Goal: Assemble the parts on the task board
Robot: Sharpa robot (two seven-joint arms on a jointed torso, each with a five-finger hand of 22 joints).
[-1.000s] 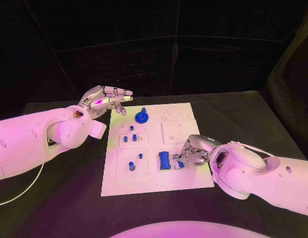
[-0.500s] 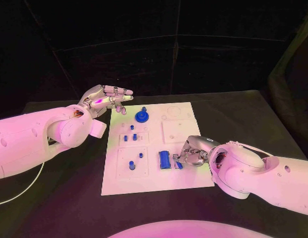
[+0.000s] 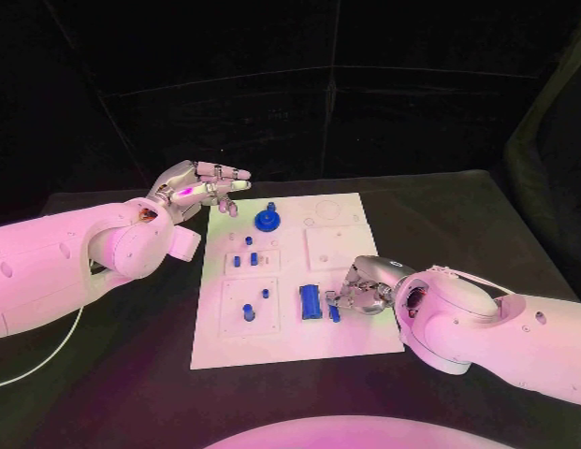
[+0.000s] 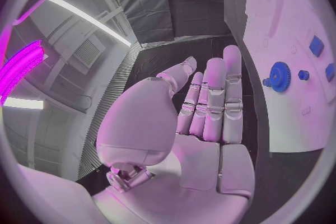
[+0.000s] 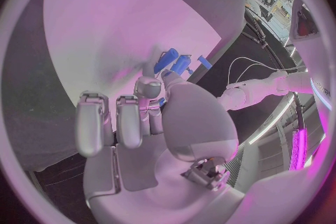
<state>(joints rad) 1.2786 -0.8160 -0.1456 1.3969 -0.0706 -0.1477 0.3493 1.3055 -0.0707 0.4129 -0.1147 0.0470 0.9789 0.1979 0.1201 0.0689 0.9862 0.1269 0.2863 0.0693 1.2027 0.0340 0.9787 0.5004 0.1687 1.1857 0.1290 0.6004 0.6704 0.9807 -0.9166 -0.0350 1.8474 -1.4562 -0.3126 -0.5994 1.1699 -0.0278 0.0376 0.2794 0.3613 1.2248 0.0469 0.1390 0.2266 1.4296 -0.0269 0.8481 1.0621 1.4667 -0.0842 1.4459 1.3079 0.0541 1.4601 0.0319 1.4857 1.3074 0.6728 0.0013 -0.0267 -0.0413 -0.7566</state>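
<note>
two hands, one at work on the near blue pieces

nearest us, our right hand (image 3: 357,292) hovers above the near right part of the white board (image 3: 351,344), fingers curled in over a small blue piece (image 3: 333,311) just beside the longer blue block (image 3: 311,301). we judge it is working that piece toward its seat, which would explain the tucked pose. whether the piece is truly pinched or only under the fingers, we cannot tell. in the right wrist view the blue pieces (image 5: 173,61) lie just past the curled fingertips (image 5: 148,88).

further along the board lie small blue pegs (image 3: 247,311) and (image 3: 244,259), then a blue gear (image 3: 268,222) near the far end.

farthest off, our left hand (image 3: 198,190) hovers beyond the board's far left corner, fingers straight and apart, holding nothing, likely parked clear of the work.

against a second ago, the right hand has stayed in about the same place; the left has not moved.
</note>
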